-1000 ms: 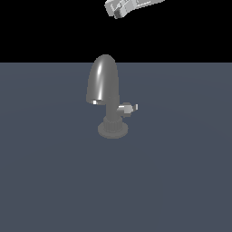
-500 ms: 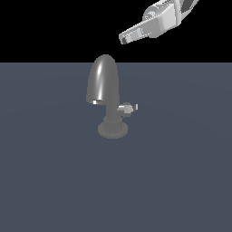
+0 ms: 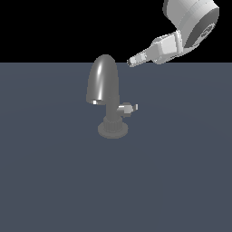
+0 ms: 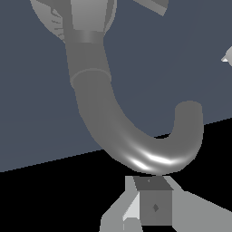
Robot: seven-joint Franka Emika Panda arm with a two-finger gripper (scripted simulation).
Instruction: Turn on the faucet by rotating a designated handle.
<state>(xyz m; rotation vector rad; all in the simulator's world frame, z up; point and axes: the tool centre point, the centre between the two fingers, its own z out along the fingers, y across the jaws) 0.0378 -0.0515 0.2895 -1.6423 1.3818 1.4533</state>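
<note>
The faucet (image 3: 107, 97) stands upright on a flat grey-blue surface (image 3: 54, 181), a little above the middle of the exterior view, with its round base (image 3: 113, 130) resting on that surface. The handle (image 3: 128, 108) sticks out sideways from the neck toward the exterior view's right, low under the big rounded spout (image 3: 103, 80). Nothing else lies on the surface near the faucet, and nothing stands between the handle and the arm. The gripper (image 3: 132, 61) is in the air above and to the right of the spout's top, near it but apart, and well above the handle. Its fingers (image 3: 136, 59) appear close together, but if the claw is really closed I cannot tell. In the wrist view the curved spout pipe (image 4: 136, 145) fills the middle and the gripper's body (image 4: 152, 206) shows at the edge. Compared with half a second ago, the arm has come lower and more into the picture, and its tip is now at the height of the spout's top; the faucet and handle have not moved.
</note>
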